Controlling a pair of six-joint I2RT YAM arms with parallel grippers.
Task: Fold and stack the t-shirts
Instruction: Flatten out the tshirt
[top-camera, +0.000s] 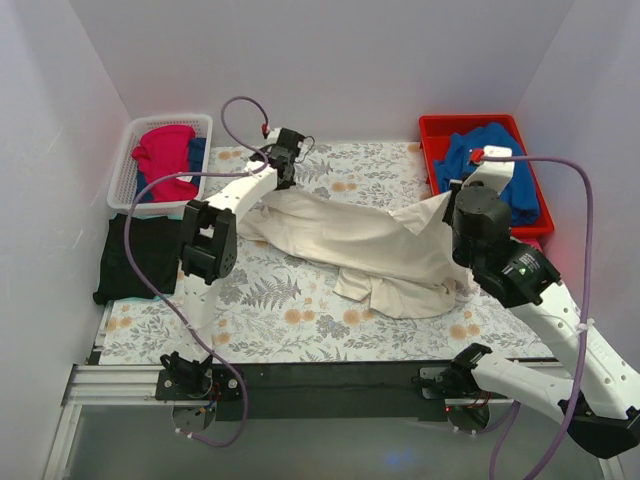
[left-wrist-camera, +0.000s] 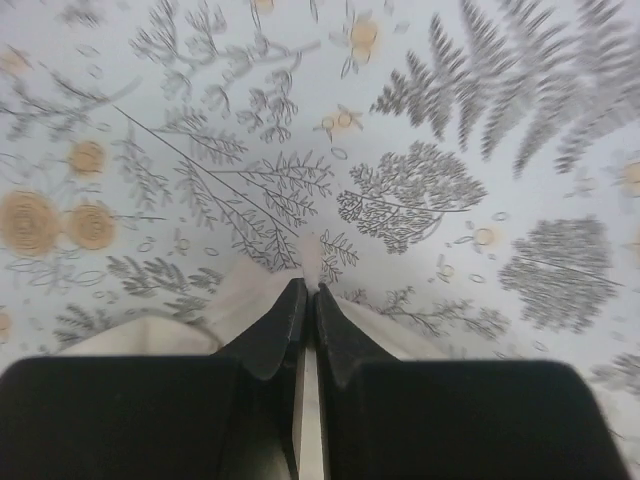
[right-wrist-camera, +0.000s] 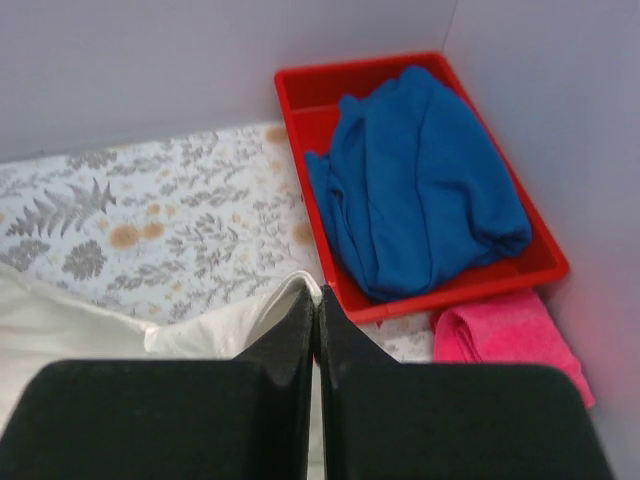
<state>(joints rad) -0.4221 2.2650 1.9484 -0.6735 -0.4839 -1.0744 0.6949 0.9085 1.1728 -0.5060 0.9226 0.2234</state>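
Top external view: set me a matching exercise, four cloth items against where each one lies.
Things:
1. cream-white shirt
2. black shirt
3. large blue cloth
4. magenta cloth

Places:
A. in the white basket
B. spread across the middle of the tablecloth
C. in the red tray
D. at the left edge, in front of the basket

Pairs: 1-B; 2-D; 3-C; 4-A
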